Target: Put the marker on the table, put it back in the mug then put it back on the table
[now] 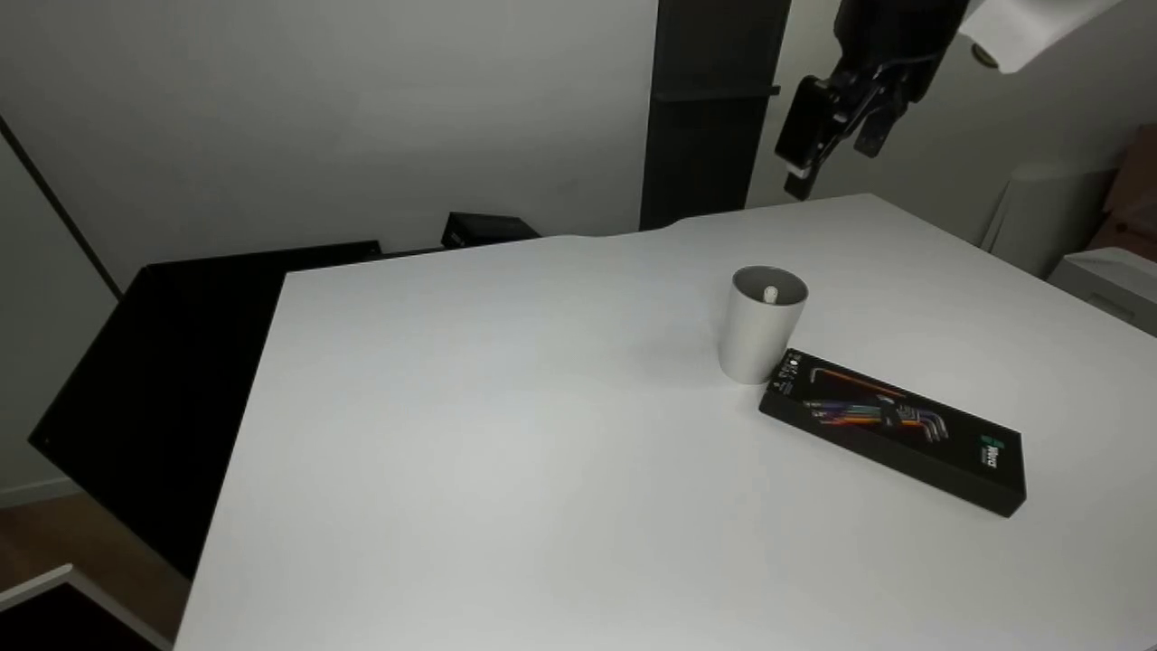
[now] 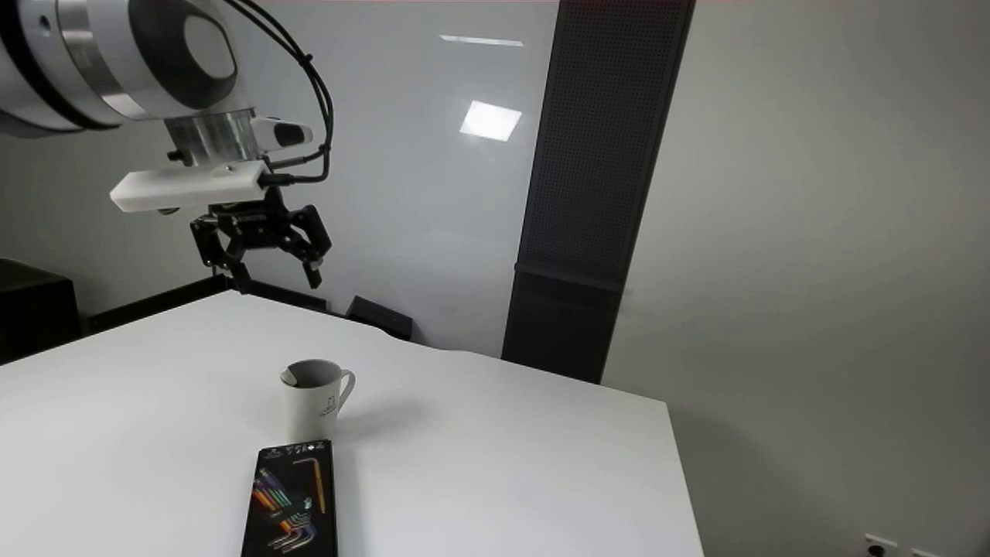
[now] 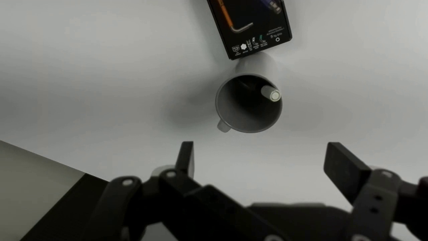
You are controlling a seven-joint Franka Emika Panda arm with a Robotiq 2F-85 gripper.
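The white-grey mug [image 1: 752, 342] stands upright on the white table [image 1: 488, 452]. It shows in an exterior view [image 2: 309, 414] with its handle. In the wrist view the mug [image 3: 239, 117] is seen from above. The marker [image 3: 271, 94] stands inside the mug, leaning on its rim; only its whitish end shows and its lower part is hidden. The marker's tip also shows in both exterior views [image 1: 770, 295] [image 2: 288, 377]. My gripper [image 3: 259, 150] is open and empty, well above the table and apart from the mug. Its spread fingers show in both exterior views [image 1: 833, 165] [image 2: 278, 280].
A flat black box [image 1: 890, 429] with pictures of hex keys lies on the table close against the mug's base. It also shows in an exterior view [image 2: 292, 503] and in the wrist view [image 3: 254, 28]. A wall and a dark panel [image 2: 595, 186] stand behind the table.
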